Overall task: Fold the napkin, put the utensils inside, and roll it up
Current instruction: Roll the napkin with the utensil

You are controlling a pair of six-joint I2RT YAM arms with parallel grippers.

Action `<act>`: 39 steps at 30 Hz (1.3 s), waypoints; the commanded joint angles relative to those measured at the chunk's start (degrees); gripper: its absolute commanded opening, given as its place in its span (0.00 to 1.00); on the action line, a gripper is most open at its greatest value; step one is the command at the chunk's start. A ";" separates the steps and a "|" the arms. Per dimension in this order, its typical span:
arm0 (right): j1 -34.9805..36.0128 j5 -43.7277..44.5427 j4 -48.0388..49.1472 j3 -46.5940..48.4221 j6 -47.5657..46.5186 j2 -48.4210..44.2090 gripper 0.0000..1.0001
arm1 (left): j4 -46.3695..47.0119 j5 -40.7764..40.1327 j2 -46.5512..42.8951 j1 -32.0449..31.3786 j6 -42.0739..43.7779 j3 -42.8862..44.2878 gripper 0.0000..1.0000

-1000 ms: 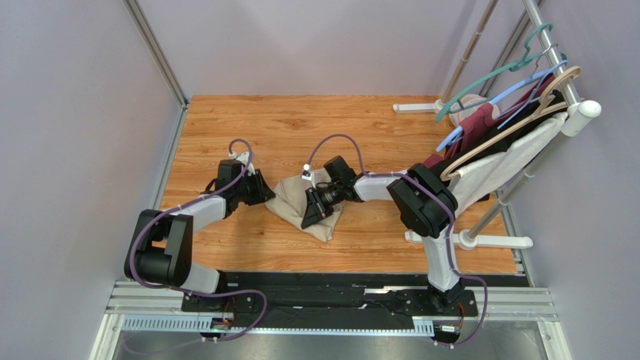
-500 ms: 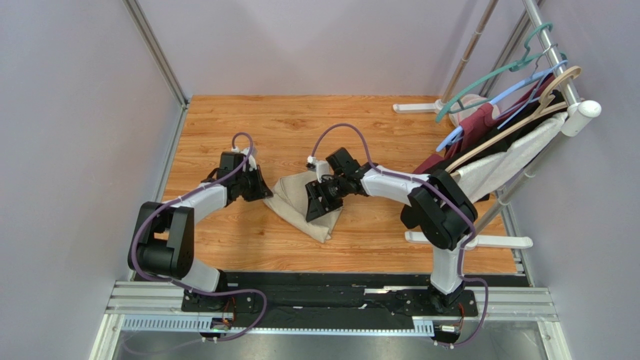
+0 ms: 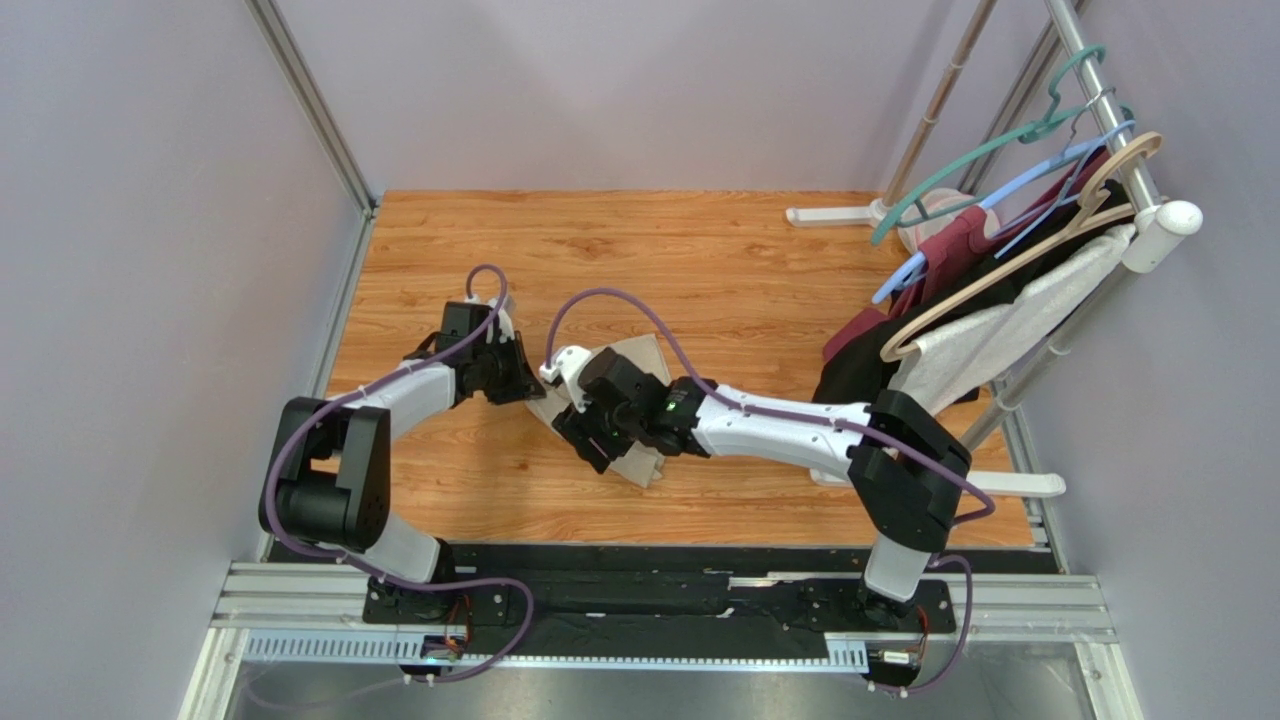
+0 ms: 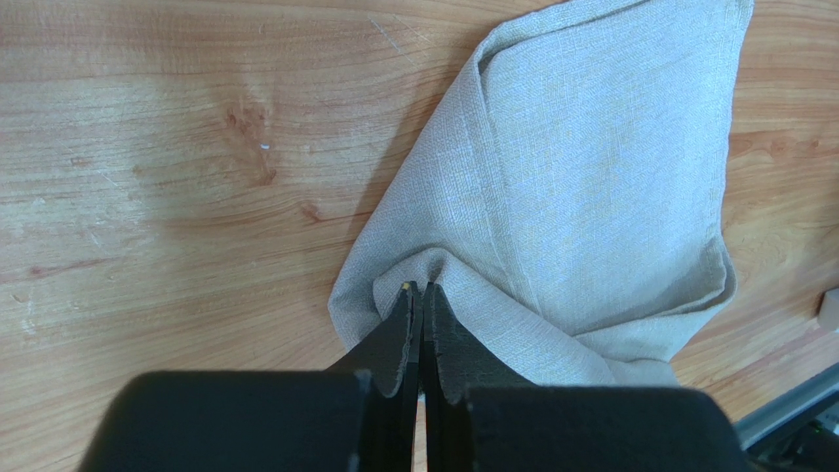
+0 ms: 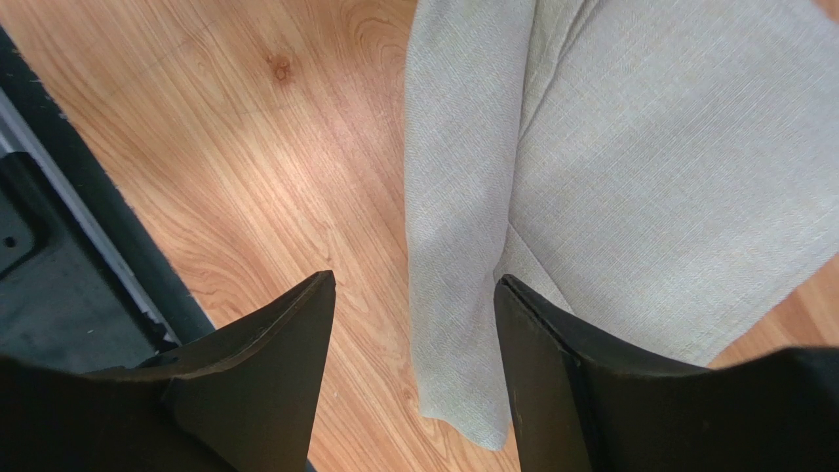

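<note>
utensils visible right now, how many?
0. None show on the table in any view; some may be hidden inside the folded napkin, which the left gripper pinches.

Bare bench (image 3: 721, 255) lies open beyond the napkin (image 3: 643, 357); hung garments (image 3: 977, 342) and their rack (image 3: 1177, 221) crowd the right side.

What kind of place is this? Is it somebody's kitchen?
Probably a robot testing booth, not a kitchen: a left arm and right arm bolted to a metal rail, plain grey walls, a wooden table, a clothes rack.
</note>
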 commanded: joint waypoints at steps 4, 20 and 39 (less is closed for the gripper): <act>6.28 18.57 4.61 4.14 -7.94 5.44 0.61 | -0.96 -0.02 0.41 -0.04 1.09 2.32 0.00; 7.51 20.59 6.63 4.23 -9.79 13.70 0.48 | -0.87 0.07 0.67 -0.04 1.18 2.50 0.00; -2.93 -8.82 3.91 -0.16 0.22 13.27 0.11 | 1.41 -5.55 -7.31 -0.04 -0.93 1.18 0.80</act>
